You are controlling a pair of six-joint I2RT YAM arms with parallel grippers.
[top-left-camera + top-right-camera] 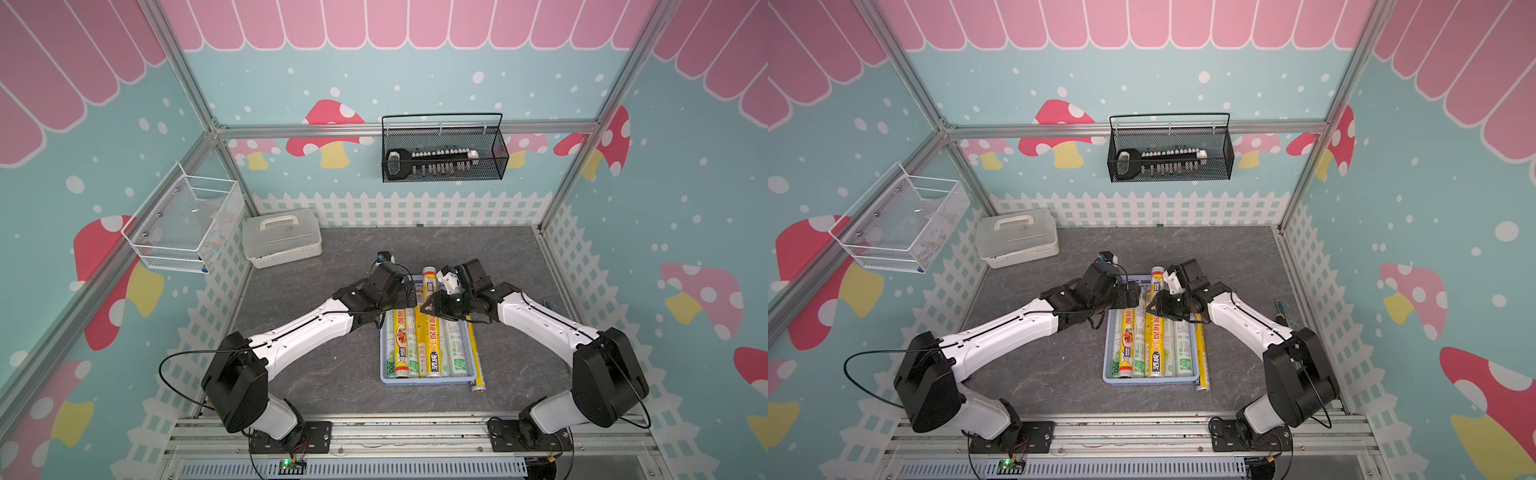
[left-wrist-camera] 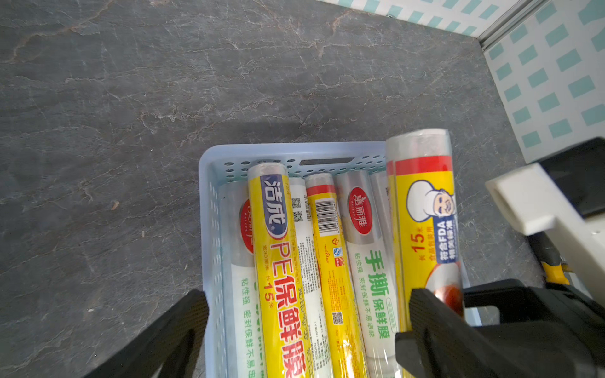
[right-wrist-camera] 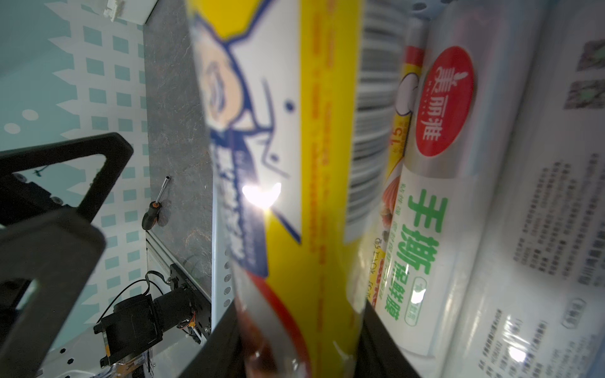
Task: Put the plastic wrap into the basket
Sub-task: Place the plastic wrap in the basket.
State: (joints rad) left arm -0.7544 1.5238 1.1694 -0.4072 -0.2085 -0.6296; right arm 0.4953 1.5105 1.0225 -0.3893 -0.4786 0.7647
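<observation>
Right end effector (image 1: pixel 434 305) around plastic wrap (image 1: pixel 429 279)

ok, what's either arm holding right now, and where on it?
Right jaws clamp a yellow chef-picture roll partway along, at its food picture. Left jaws open, empty.

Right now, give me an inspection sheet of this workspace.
Surface: grey marbled tabletop.
Job's things: several rolls in the blue basket; one yellow roll lies outside its right wall; the chef roll is held over it.
Clutter: screwdriver near the right edge; white lidded box far left.
Grippers: left gripper open over the basket; right gripper shut on chef roll.
Cables: black cable loops beside both arms.
Surroundings: black wire basket on rear wall, white wire basket on left wall.
</observation>
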